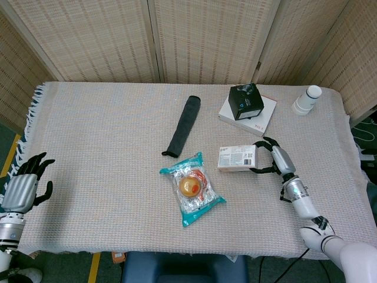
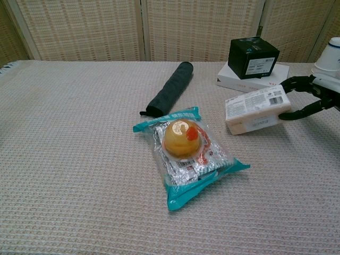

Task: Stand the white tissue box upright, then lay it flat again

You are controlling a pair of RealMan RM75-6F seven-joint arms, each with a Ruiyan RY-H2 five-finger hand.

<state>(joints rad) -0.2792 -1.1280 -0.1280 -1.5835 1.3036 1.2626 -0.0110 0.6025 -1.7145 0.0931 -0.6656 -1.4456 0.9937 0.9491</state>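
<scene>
The white tissue box (image 1: 235, 158) lies nearly flat on the cloth at centre right, its printed label facing up (image 2: 256, 110). My right hand (image 1: 272, 158) grips its right end, dark fingers wrapped above and below the box (image 2: 305, 98). My left hand (image 1: 23, 183) hangs off the table's left edge, fingers spread, holding nothing; the chest view does not show it.
A teal snack packet (image 1: 192, 188) with an orange ball lies in the middle. A folded dark umbrella (image 1: 182, 125) lies behind it. A black box (image 1: 246, 101) sits on a white flat box (image 1: 261, 117) at back right, next to a stack of white cups (image 1: 307, 99).
</scene>
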